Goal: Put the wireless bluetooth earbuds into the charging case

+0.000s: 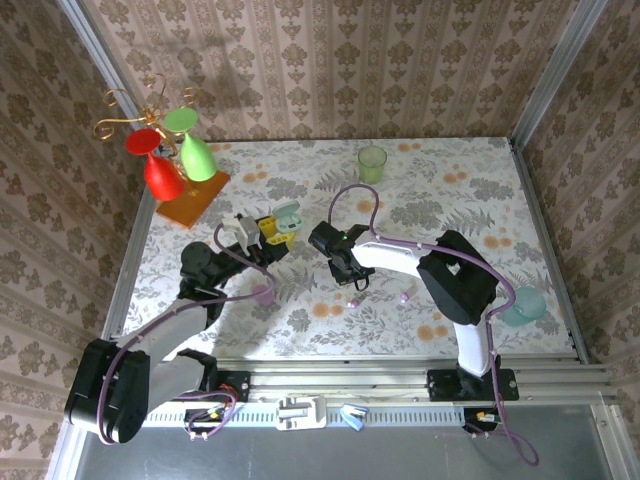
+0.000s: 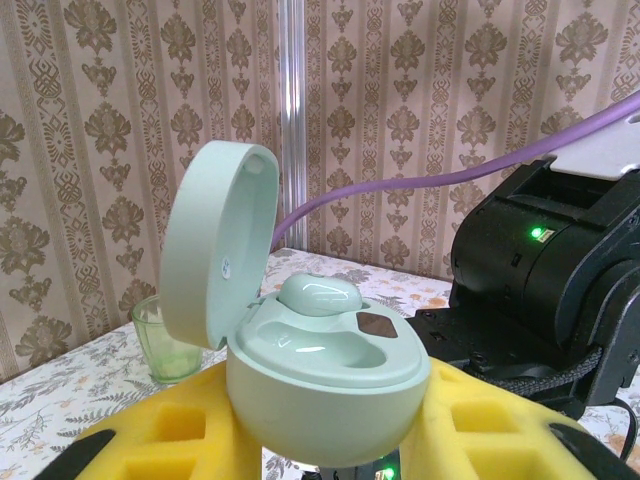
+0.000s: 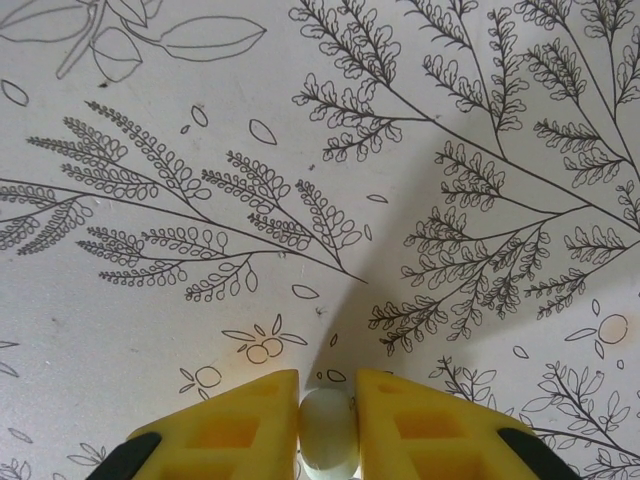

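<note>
Right wrist view has the right gripper (image 3: 328, 388) clenched on one earbud (image 3: 328, 432), a smooth, glossy, rounded bead of pale mint-white pinched between two blocky yellow fingers (image 3: 230, 425) with a matte, foam-like look. It hangs just above the tablecloth (image 3: 200, 120), a flat pale sheet printed with fine-lined ferns and small orange fruit. From the top camera this gripper (image 1: 350, 277) sits near the middle of the table, slightly to the near side.

Left wrist view shows the charging case (image 2: 330, 385), a rounded mint-green plastic shell with a satin sheen, grasped between the left gripper's yellow fingers (image 2: 170, 440), which have square hollows moulded into them. Its dished oval lid (image 2: 215, 250) stands open and upright on the left. A second mint earbud (image 2: 318, 293), domed and glossy, is seated in the far well; the nearer well (image 2: 300, 350) is a smooth bare hollow, with a small dark rounded-square patch (image 2: 377, 325) to its right. From above, the left gripper (image 1: 270, 233) holds the case (image 1: 287, 214) left of centre, well apart from the right gripper.

A translucent ribbed green cup (image 1: 372, 163) stands at the far side. Two tiny pinkish-purple buds (image 1: 405, 296) lie on the cloth near the right arm.
</note>
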Motion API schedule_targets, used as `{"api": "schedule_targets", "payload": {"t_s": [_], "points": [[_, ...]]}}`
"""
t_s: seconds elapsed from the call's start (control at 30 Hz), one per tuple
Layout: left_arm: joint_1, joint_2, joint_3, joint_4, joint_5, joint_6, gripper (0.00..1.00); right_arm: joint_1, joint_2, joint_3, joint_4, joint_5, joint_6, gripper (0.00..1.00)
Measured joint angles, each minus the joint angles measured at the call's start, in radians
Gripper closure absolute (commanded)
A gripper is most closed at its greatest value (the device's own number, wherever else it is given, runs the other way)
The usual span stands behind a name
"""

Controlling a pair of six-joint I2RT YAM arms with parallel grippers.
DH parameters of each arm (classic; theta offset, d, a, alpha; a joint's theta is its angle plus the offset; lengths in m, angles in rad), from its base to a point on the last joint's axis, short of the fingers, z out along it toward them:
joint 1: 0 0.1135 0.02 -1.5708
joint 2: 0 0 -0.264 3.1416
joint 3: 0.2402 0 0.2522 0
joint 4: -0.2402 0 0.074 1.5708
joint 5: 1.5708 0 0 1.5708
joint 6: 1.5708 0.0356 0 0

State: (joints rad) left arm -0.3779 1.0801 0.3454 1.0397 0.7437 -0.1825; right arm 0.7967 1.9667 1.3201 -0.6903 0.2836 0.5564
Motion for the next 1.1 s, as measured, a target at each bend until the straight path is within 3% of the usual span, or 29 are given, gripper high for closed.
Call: {"api": "schedule_targets", "payload": {"t_s": [0.43, 0.63, 0.77, 0.93, 1.1], "points": [[0.0, 0.011, 0.0, 0.002, 0.0, 0.0, 0.79, 0.0, -0.031, -0.035, 0.006, -0.008, -0.015, 0.84], [0.0, 0.018, 0.0, 0.007, -0.001, 0.0, 0.79, -0.013, -0.13, -0.084, 0.037, -0.04, -0.024, 0.84], [0.0, 0.019, 0.0, 0.008, -0.002, 0.0, 0.79, -0.042, -0.285, -0.14, 0.111, -0.117, -0.033, 0.85], [0.0, 0.02, 0.0, 0.008, -0.008, 0.0, 0.79, -0.083, -0.475, -0.185, 0.294, -0.308, -0.029, 0.86], [0.0, 0.023, 0.0, 0.014, -0.016, 0.0, 0.79, -0.093, -0.554, -0.185, 0.462, -0.493, -0.016, 0.86]]}}
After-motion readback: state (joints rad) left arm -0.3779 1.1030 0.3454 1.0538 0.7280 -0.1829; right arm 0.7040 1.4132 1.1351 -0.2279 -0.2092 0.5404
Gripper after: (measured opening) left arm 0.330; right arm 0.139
